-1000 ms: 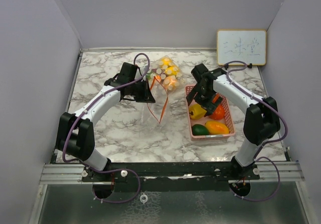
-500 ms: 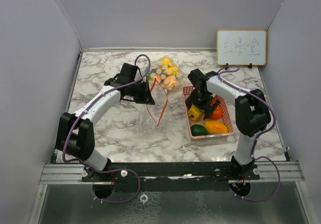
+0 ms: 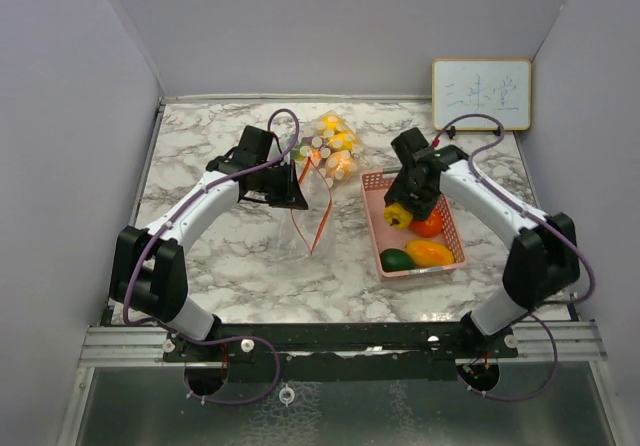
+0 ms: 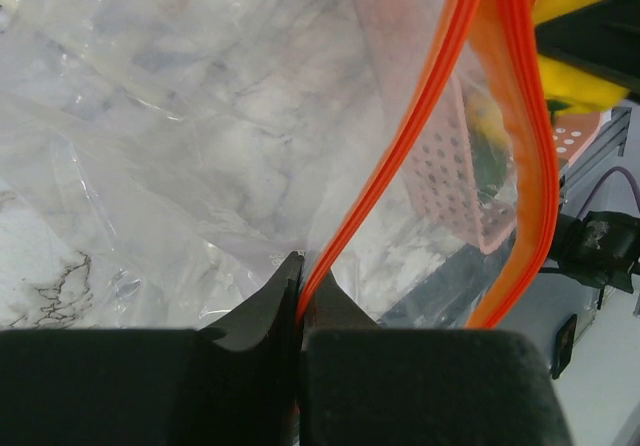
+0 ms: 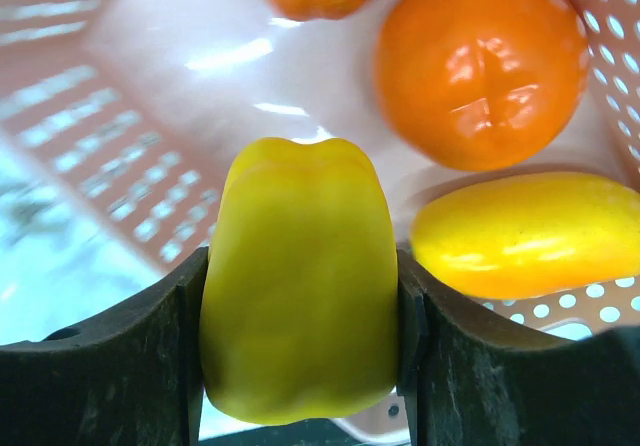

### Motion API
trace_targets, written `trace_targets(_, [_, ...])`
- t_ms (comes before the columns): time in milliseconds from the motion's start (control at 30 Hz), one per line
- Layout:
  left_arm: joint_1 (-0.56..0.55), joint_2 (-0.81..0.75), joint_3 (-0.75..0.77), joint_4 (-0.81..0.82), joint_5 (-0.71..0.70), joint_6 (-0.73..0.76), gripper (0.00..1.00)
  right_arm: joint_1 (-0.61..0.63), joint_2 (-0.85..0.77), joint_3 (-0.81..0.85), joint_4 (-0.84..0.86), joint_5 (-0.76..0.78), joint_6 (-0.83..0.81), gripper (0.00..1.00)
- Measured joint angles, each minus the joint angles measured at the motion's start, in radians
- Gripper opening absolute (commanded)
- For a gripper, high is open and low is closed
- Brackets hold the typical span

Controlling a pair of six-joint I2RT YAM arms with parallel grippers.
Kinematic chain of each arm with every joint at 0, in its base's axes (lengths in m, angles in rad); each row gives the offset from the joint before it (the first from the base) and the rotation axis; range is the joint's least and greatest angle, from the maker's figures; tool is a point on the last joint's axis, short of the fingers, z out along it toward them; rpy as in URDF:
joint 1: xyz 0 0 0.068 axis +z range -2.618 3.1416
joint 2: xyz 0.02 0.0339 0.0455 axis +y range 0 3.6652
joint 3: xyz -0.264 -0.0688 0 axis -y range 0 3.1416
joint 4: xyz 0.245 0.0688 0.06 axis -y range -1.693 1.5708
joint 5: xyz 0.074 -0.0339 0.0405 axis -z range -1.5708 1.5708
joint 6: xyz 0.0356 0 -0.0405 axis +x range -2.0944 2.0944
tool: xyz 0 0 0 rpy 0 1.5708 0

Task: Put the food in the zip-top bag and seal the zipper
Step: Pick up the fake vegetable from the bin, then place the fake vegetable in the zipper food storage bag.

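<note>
Because it looks like smooth, hard, hollow plastic, the glossy yellow toy bell pepper [image 5: 300, 306] should be light and rigid but slippery, so a hold across its broad middle suits it best. The right arm's 2 fingers [image 5: 150, 366] clamp it there, 1 on each flank, partly closed, above the pink plastic mesh basket [image 3: 372, 228]. Well to the left, the left arm's fingers [image 4: 400, 386] are pinched fully together on the orange zipper rim [image 4: 538, 176] of the clear zip-top plastic bag [image 4: 150, 116], holding its limp mouth open above the marble surface [image 3: 230, 256].
</note>
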Motion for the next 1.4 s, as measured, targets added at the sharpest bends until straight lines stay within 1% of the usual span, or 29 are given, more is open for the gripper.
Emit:
trace_targets(100, [0.000, -0.003, 0.000, -0.007, 0.000, 0.000, 0.00, 0.008, -0.148, -0.009, 0.056, -0.032, -0.093, 0.03])
trace_targets(133, [0.000, -0.005, 0.000, -0.008, 0.000, 0.000, 0.00, 0.024, -0.211, -0.009, 0.098, -0.064, -0.140, 0.02])
trace_targets(233, [0.000, -0.011, 0.000, -0.013, 0.000, 0.000, 0.00, 0.085, -0.293, -0.004, 0.213, -0.148, -0.234, 0.03])
trace_targets(267, [0.000, -0.014, 0.000, -0.014, 0.000, 0.000, 0.00, 0.128, -0.304, 0.005, 0.271, -0.199, -0.273, 0.02])
trace_targets(400, [0.000, -0.032, 0.000, -0.021, 0.000, -0.001, 0.00, 0.256, -0.274, 0.040, 0.483, -0.364, -0.371, 0.02])
trace_targets(500, [0.000, -0.046, 0.000, -0.026, 0.000, -0.004, 0.00, 0.322, -0.229, 0.047, 0.641, -0.472, -0.399, 0.02])
trace_targets(567, [0.000, -0.057, 0.000, -0.028, 0.000, -0.008, 0.00, 0.333, -0.195, 0.047, 0.729, -0.523, -0.399, 0.02])
trace_targets(667, [0.000, -0.077, 0.000, -0.028, 0.000, -0.015, 0.00, 0.330, -0.146, 0.047, 0.821, -0.557, -0.397, 0.02])
trace_targets(833, [0.008, -0.090, 0.000, -0.043, -0.008, -0.013, 0.00, 0.321, -0.131, 0.016, 0.892, -0.565, -0.379, 0.02])
trace_targets(933, [0.008, -0.098, -0.010, -0.050, -0.008, -0.017, 0.00, 0.320, -0.162, -0.046, 0.915, -0.515, -0.367, 0.02])
trace_targets(1067, [0.002, -0.146, -0.023, -0.047, 0.011, -0.040, 0.00, 0.320, -0.192, -0.124, 0.841, -0.398, -0.387, 0.02])
trace_targets(1200, [0.000, -0.182, -0.024, -0.026, 0.041, -0.061, 0.00, 0.320, -0.178, -0.132, 0.738, -0.327, -0.425, 0.03])
trace_targets(1233, [0.000, -0.183, -0.024, -0.018, 0.050, -0.070, 0.00, 0.320, -0.175, -0.132, 0.723, -0.312, -0.433, 0.06])
trace_targets(1267, [0.000, -0.183, -0.026, -0.006, 0.058, -0.078, 0.00, 0.320, -0.172, -0.128, 0.708, -0.302, -0.439, 0.15])
trace_targets(1300, [0.000, -0.183, -0.029, 0.003, 0.065, -0.084, 0.00, 0.320, -0.166, -0.124, 0.694, -0.294, -0.443, 0.32])
trace_targets(1400, [0.000, -0.183, -0.054, 0.036, 0.087, -0.108, 0.00, 0.328, -0.131, -0.082, 0.646, -0.266, -0.459, 0.69])
